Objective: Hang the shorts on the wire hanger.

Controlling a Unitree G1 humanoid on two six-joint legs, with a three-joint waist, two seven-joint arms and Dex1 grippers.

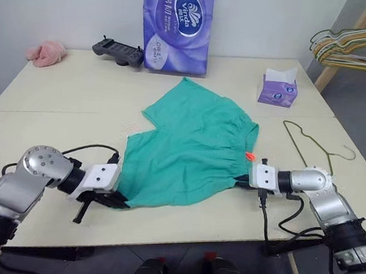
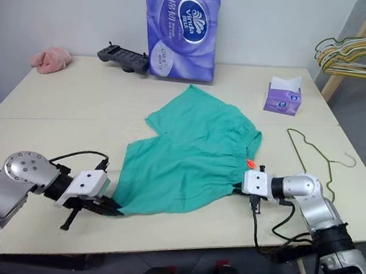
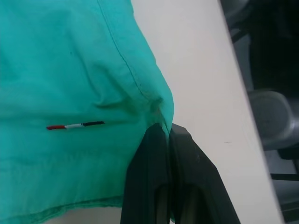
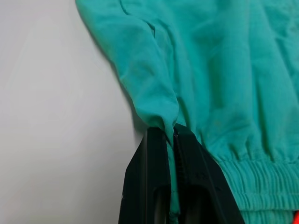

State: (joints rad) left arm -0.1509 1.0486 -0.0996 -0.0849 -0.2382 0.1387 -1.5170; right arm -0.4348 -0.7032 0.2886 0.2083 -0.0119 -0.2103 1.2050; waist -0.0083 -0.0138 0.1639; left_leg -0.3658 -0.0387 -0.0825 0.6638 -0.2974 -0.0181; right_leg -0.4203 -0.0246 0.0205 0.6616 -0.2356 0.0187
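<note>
Plain indoor test room, lab-like: bare grey-white wall (image 1: 66, 0), two cream tabletops (image 1: 77, 86) pushed together. Household props on top: purple toilet-paper pack (image 1: 177, 22), purple tissue box (image 1: 278, 89), black handheld controller (image 1: 118, 52). Wooden rack of wire hangers (image 1: 360, 44) beside.

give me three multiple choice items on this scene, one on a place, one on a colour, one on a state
1. Where does the wire hanger lie?
A. on the table, on the robot's right of the shorts
B. under the shorts
C. on the rack

2. What colour is the tissue box?
A. yellow
B. purple
C. red

3. How do the two claws stand?
A. both open above the table
B. one open, one shut
C. both shut on the shorts

Key:
1 A, the hanger rests flat on the table, apart from the shorts.
2 B, its sides are purple, with a white tissue sticking out.
3 C, the left claw and the right claw each pinch teal cloth at an edge.
</note>
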